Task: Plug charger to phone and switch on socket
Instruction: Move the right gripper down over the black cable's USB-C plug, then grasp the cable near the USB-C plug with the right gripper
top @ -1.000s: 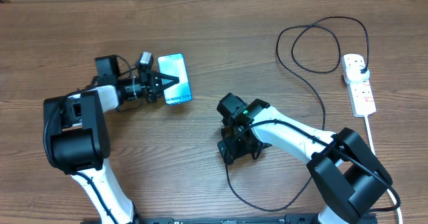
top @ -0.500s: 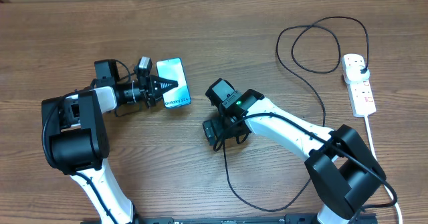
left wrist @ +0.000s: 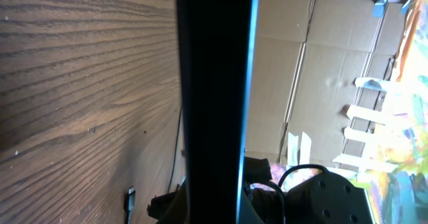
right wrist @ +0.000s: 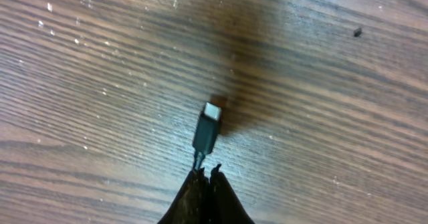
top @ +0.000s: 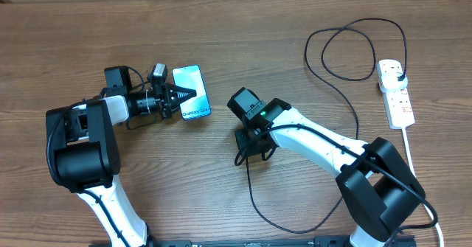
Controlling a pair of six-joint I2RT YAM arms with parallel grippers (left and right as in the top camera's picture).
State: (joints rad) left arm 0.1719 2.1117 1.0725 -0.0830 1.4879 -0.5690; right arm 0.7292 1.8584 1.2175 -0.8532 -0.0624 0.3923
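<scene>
Left arm lying low along table, left gripper point(top: 179, 94) clamped on long edge of phone point(top: 189, 91). Right arm bent over, wrist aimed down, between phone and socket point(top: 396, 92). Right gripper point(right wrist: 205, 175) pinched tight on charger point(right wrist: 208, 130), right behind tip. Socket way off from phone.

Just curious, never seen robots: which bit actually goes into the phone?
On the wooden table, follow the white right arm down to its jaws, shut on the thin black charger. Just beyond them pokes out the connector tip: a short black stub with a silvery mouth, unlike the thick white cord at the power strip.
</scene>
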